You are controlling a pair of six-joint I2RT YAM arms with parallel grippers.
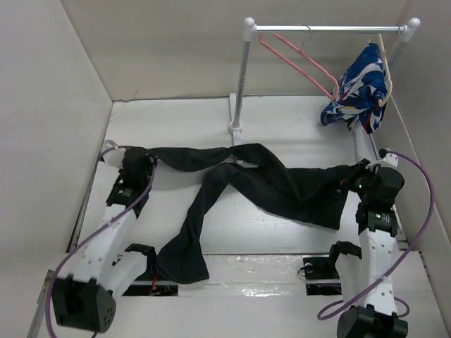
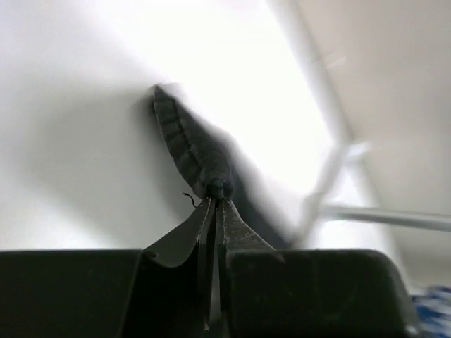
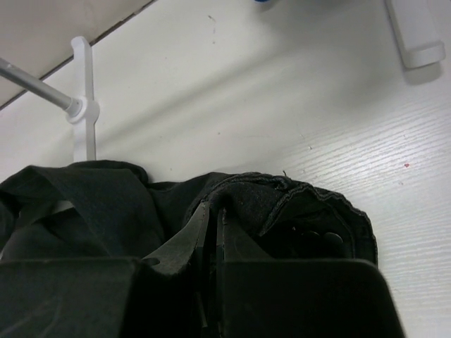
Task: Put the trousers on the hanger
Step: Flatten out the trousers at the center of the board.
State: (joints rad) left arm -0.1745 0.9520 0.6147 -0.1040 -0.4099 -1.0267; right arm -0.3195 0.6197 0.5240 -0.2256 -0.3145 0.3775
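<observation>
Trousers (image 3: 296, 204) crowd the space right at the right gripper (image 3: 213, 211). Its two fingers are pressed together on the black waist edge, and the stitched band curls just beyond and to the right of the tips. Past that bunch lies the bare white table (image 3: 282, 91).

The left gripper (image 2: 215, 204) is likewise clamped, its fingers closed on the end of one leg. From the tips a narrow ribbed strip of black cloth runs away and slightly left over the white surface.

From above, the trousers stretch across the table between the two grippers, the waist at the right gripper and one leg end at the left. The second leg bends away from that span, back toward the arm bases. Its cuff lies near the left arm's base, free of both grippers.

Beyond both grippers stands a white post (image 1: 241, 77) carrying a rail (image 1: 331, 29). The pink hanger (image 1: 296, 68) hangs from that rail by its hook, well apart from the trousers and touched by neither gripper. A blue, white and red patterned garment (image 1: 356, 88) hangs at the rail's right end, beyond the right gripper.
</observation>
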